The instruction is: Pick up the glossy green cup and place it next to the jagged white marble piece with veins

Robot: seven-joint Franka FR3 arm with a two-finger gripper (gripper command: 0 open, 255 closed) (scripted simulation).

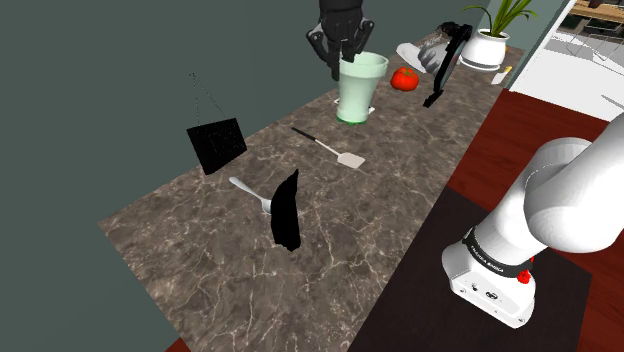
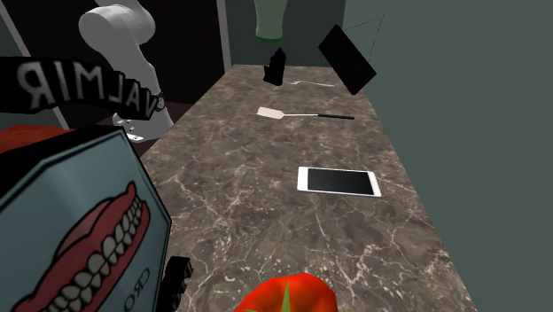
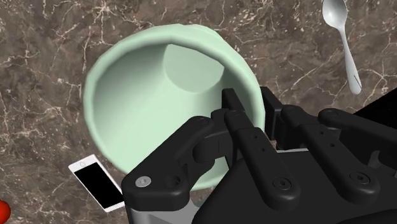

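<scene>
The white arm stretches from its stand over the brown marbled worktop, with the black tool pointing down. The tool pinches the rim wall of the pale green tapered cup, one finger inside and one outside. The cup hangs clear of the worktop, off to one side of a white phone.

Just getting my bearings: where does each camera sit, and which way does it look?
Shoulder view: beside the stand, looking down the counter toward the pale green cup; the white arm shows lower right, the tool on the cup's rim.
Second exterior view: low at the opposite end by the tomato, looking back; white arm upper left.
Wrist view: on the arm's end, looking down into the cup; the tool clasps its wall.
Shared: both latter views show the phone.
</scene>
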